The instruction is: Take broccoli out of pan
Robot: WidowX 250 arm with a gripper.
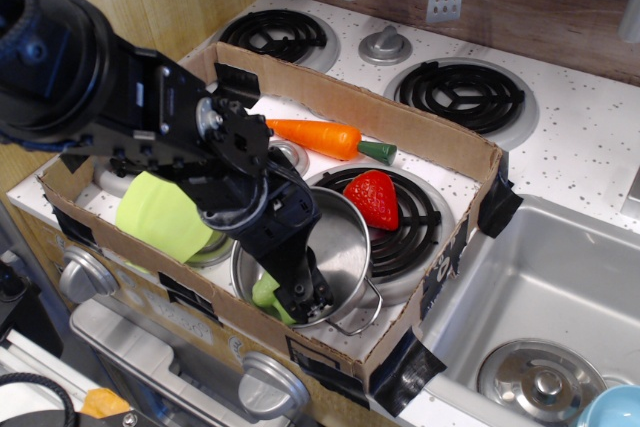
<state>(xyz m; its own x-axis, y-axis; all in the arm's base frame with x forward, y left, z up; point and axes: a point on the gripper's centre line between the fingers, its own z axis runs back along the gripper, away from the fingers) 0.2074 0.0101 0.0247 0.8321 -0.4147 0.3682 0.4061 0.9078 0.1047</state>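
Observation:
The broccoli is a light-green floret lying at the front left of the pan's floor, mostly hidden behind my fingers. The pan is a shiny steel pot with a wire loop handle, standing in the front middle of the cardboard box. My gripper reaches down into the pan from the left. Its black fingers are right at the broccoli and touch it. The arm hides how the jaws stand.
A lime-green plate lies left of the pan, partly under my arm. A carrot and a red strawberry lie behind the pan. The cardboard box wall surrounds them all. A sink is at the right.

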